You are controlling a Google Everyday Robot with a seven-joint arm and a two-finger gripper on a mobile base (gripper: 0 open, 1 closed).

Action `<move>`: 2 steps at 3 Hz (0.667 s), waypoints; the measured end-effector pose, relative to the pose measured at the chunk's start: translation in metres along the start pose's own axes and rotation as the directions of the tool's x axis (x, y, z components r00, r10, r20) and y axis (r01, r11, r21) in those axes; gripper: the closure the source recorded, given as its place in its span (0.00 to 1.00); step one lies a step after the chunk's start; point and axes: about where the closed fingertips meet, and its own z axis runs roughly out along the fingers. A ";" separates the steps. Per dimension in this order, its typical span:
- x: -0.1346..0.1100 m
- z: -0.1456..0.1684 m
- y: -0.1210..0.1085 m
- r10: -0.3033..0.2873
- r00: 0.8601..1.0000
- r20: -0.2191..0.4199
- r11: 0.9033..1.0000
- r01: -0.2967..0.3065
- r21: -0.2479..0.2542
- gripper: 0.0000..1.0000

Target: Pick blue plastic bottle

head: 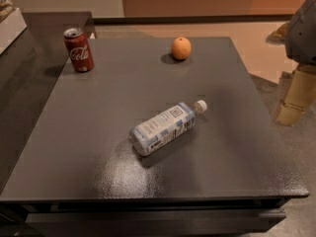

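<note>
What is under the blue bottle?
Only the grey table. The blue plastic bottle lies on its side there; the strip it covers is hidden. The gripper hangs beyond the table's right edge.

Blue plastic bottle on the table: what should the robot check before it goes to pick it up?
1. Bottle in plain view: ok. The blue plastic bottle lies on its side near the middle of the table, with nothing covering it.
2. Room around it: ok. The Coca-Cola can and the orange stand well apart from it, near the far edge.
3. Cap closed: ok. The white cap is on.
4. Away from the table edge: ok.
5. Pincer above the bottle: not ok. The pincer hangs beyond the table's right side.
</note>
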 end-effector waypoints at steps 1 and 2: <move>-0.024 0.013 0.000 -0.094 0.996 0.013 0.995 0.094 -0.027 0.00; -0.054 0.033 0.002 -0.219 0.975 0.040 0.973 0.221 -0.067 0.00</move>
